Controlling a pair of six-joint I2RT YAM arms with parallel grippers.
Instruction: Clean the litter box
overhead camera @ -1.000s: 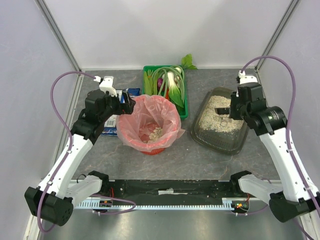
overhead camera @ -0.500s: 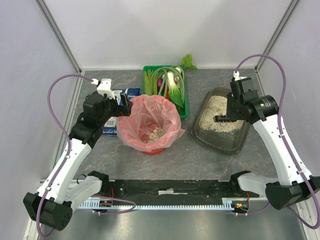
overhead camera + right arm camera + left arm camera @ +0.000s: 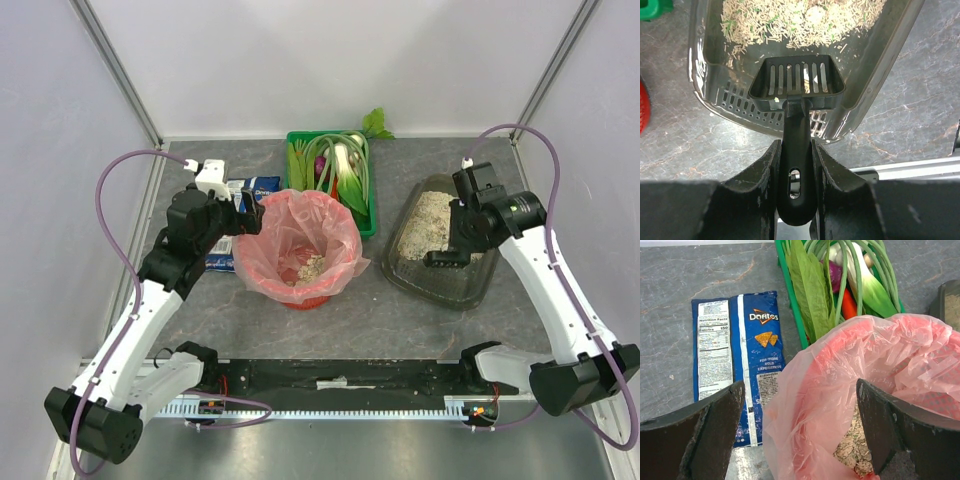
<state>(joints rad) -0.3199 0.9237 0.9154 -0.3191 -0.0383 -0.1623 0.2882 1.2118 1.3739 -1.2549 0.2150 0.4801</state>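
Note:
The litter box (image 3: 470, 283) is a dark translucent tray at the right with beige litter (image 3: 428, 216) heaped at its far end; it also shows in the right wrist view (image 3: 712, 65). My right gripper (image 3: 447, 255) is shut on the handle of a black slotted scoop (image 3: 797, 80), held over the tray's bare near end. The scoop holds only a few grains. My left gripper (image 3: 250, 218) is open, its fingers (image 3: 715, 425) straddling the left rim of the pink bag (image 3: 880, 360) that lines the red bin (image 3: 300, 250).
A green crate of vegetables (image 3: 335, 170) stands behind the bin. A blue Doritos bag (image 3: 737, 350) lies flat left of the bin. Litter lies in the bottom of the pink bag (image 3: 312, 266). Walls close in the left, right and back.
My right gripper has drawn the scoop back from the litter heap toward the tray's near end. My left gripper has shifted slightly along the bin's left rim.

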